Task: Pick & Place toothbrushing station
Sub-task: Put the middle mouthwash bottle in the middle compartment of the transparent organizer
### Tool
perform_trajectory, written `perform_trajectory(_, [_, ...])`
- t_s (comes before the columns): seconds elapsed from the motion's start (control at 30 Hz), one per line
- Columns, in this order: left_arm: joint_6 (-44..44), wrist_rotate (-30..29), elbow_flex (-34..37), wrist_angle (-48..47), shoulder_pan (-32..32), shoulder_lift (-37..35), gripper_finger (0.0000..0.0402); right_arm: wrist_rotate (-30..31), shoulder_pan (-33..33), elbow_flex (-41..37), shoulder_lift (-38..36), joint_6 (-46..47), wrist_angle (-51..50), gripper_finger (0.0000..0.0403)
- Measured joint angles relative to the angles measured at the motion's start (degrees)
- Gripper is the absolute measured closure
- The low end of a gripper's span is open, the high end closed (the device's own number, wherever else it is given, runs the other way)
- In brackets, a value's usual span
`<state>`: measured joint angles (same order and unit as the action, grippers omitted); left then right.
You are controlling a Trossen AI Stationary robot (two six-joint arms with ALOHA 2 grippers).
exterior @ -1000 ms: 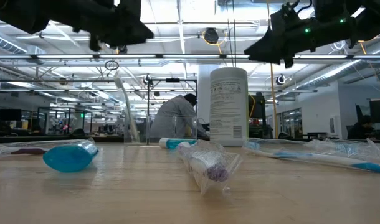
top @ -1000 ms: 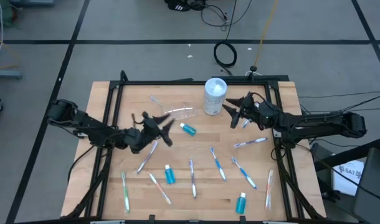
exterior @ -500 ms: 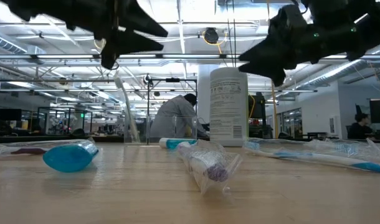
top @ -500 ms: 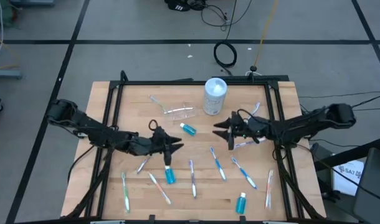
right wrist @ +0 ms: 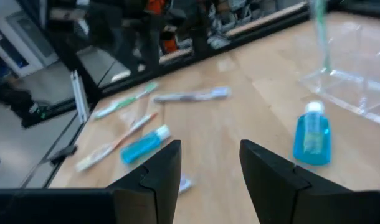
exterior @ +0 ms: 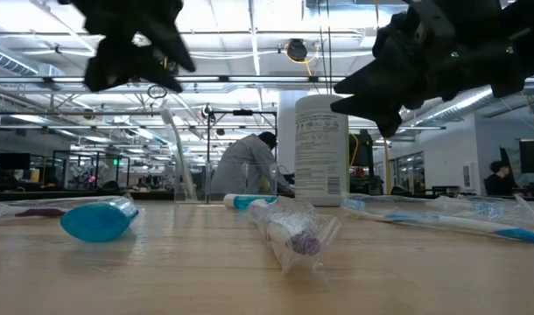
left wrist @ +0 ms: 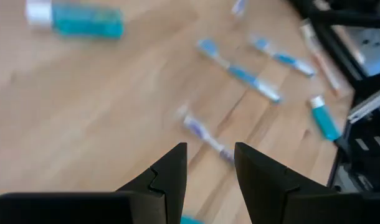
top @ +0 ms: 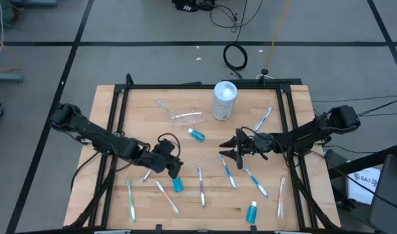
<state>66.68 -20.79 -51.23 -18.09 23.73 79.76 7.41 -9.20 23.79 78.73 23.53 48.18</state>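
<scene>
A clear tumbler (top: 187, 117) stands at the table's far middle with one toothbrush (exterior: 178, 149) leaning in it. Several toothbrushes lie loose on the wood, among them one (top: 226, 170) near my right gripper and one (top: 201, 185) nearer the front. Blue white-capped toothpaste tubes lie by the tumbler (top: 196, 134), below my left gripper (top: 177, 184) and at the front right (top: 252, 211). My left gripper (top: 172, 166) is open and empty, above the table left of centre (left wrist: 210, 168). My right gripper (top: 226, 153) is open and empty, right of centre (right wrist: 209, 165).
A tall white lidded container (top: 224, 99) stands at the far middle, right of the tumbler. A black frame (top: 114, 123) runs round the wooden table. A wrapped toothbrush (exterior: 293, 232) lies close to the low camera. A person shows in the room behind (exterior: 249, 166).
My left gripper has gone toward the table's near edge, to above the toothpaste tube left of centre, and has turned. My right gripper has gone from beside the white container toward the near edge and left, over the toothbrushes. Nothing on the table has moved.
</scene>
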Motion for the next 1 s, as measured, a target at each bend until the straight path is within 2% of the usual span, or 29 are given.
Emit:
perform_trajectory(0.2, [10.2, 3.6, 0.9, -1.8, 3.8, 4.1, 0.0263, 0.2, -0.7, 0.0, 0.0, -0.5, 0.2, 0.0248])
perform_trajectory(0.33, [10.0, 6.3, 0.9, -1.7, 4.2, 7.0, 0.0263, 0.2, -0.7, 0.0, 0.0, -0.4, -0.6, 0.0248])
perform_trajectory(0.53, [7.5, 5.7, 1.0, -2.0, 4.1, 8.2, 0.0263, 0.3, -0.2, 0.0, -0.1, -2.1, -0.1, 0.0248])
perform_trajectory(0.8, [28.5, 5.1, 1.0, -3.5, 4.6, 8.7, 0.0263, 1.9, -0.2, 0.0, -0.1, -1.8, 0.1, 0.0248])
perform_trajectory(1.0, [38.1, 4.4, 1.0, -1.8, 5.8, 13.4, 0.0263, 4.8, 1.1, 0.0, -0.1, -5.5, -0.3, 0.0248])
